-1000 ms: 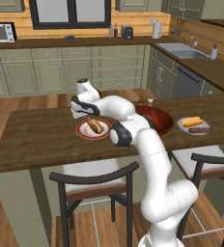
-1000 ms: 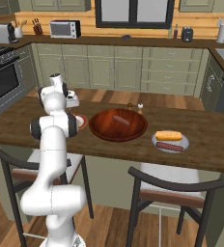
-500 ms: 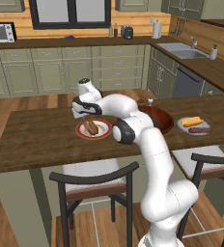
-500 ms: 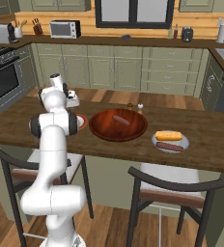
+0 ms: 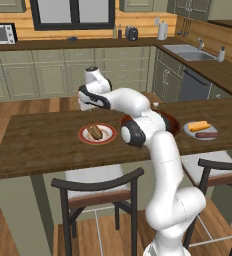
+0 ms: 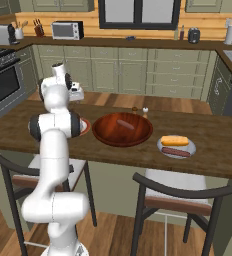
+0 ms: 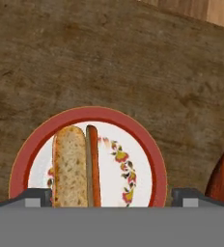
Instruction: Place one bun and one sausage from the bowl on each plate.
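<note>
The bowl is found near the middle of the wooden counter, with one sausage lying loose inside it. Beside it, toward the counter's left end, the red-rimmed plate is seen carrying a bun and a second sausage laid side by side, touching. Toward the right end, the grey plate is noted with a bun and a sausage on it. A small shaker is observed at the far edge of the counter, just behind the bowl. Two chairs are stood along the near edge. The gripper is held above the red-rimmed plate, jaws spread wide with nothing between them; the bowl's rim is seen to one side of it.
</note>
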